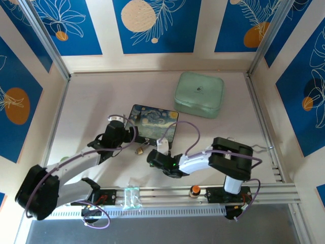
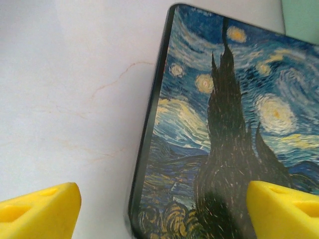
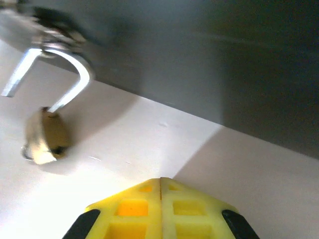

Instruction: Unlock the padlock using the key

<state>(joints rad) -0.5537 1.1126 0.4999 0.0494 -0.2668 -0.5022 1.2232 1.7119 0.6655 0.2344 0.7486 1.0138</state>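
Note:
The small brass padlock (image 3: pixel 45 137) lies on the white table beside the dark starry-night box (image 2: pixel 224 124). Its silver shackle (image 3: pixel 75 79) stands swung open, one leg free, and loops through a metal fitting at the box's side. A thin silvery bit that looks like the key (image 3: pixel 26 152) pokes from the body's lower end. My right gripper (image 3: pixel 160 181) is shut with nothing between its yellow fingers, a short way right of the padlock (image 1: pixel 138 150). My left gripper (image 2: pixel 164 209) is open and hovers over the box's left edge, with one finger (image 2: pixel 40 209) over the table.
A mint-green case (image 1: pixel 199 94) sits at the back right. An orange-red knob (image 1: pixel 194 190) and a clear plastic piece (image 1: pixel 132 197) rest on the aluminium rail at the near edge. Metal frame posts (image 1: pixel 51 46) border the table on both sides.

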